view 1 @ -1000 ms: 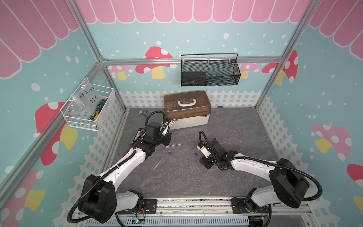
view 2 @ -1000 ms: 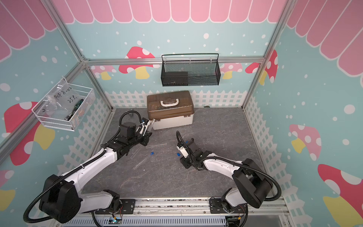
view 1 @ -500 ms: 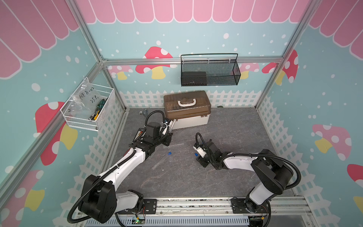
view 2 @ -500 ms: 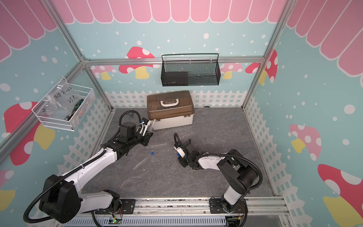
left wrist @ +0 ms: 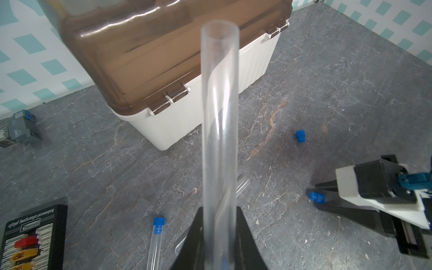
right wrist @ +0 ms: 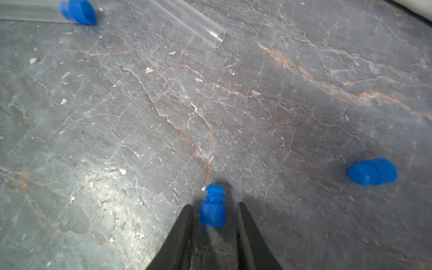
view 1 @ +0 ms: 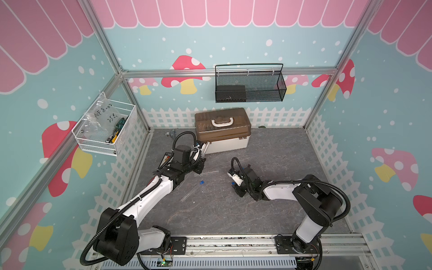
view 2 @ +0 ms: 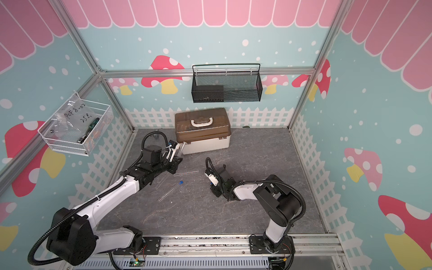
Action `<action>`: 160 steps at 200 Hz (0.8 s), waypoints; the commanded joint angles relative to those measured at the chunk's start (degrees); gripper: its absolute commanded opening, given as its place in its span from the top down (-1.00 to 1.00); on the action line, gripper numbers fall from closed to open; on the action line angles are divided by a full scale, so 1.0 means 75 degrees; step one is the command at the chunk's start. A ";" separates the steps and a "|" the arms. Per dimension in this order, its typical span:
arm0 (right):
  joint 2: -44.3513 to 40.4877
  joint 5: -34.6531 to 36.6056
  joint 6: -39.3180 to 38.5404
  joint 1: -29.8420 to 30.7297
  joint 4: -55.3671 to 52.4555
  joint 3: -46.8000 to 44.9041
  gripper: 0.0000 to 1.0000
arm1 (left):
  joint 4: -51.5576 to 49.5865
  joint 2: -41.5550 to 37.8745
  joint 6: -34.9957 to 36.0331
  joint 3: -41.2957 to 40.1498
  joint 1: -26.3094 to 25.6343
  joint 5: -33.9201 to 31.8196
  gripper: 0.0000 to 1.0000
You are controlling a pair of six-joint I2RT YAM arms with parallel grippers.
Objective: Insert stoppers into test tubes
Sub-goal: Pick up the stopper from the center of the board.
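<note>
**Left to right.** My left gripper (left wrist: 219, 211) is clamped low on the held tube (left wrist: 219, 117). This leaves the tube's open mouth standing clear, towards the box (view 1: 222, 131), ready to take a plug.

On the table (view 1: 233, 217) between my arms lie two capped tubes (view 1: 190, 192) (their blue plugs are seated, so I judge two tubes done) and the bare tube (view 1: 207, 173). All lie flat, near my left side.

My right gripper (right wrist: 214, 204) is down at the table surface with its fingers apart, one on each side of the stopper (right wrist: 212, 215). A narrow gap shows at either flank, so nothing is pinched yet. The stopper's ribbed end points away from my wrist, which I judge suits pushing that end into the waiting mouth. Off to one side lies the spare stopper (right wrist: 372, 171), well apart from my fingers.
</note>
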 commanded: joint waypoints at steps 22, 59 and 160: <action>0.0314 0.0036 -0.0191 0.0052 -0.0202 0.0018 0.50 | -0.0008 -0.0047 0.0103 0.0127 0.0041 -0.0012 1.00; 0.0281 0.0039 -0.0225 0.0046 -0.0215 -0.0046 0.55 | -0.0018 -0.0071 0.0167 0.0104 0.0040 -0.0065 1.00; 0.0068 0.0111 -0.0190 0.0046 -0.0274 -0.0236 0.54 | -0.0029 -0.0062 0.0167 0.0104 0.0043 -0.0025 1.00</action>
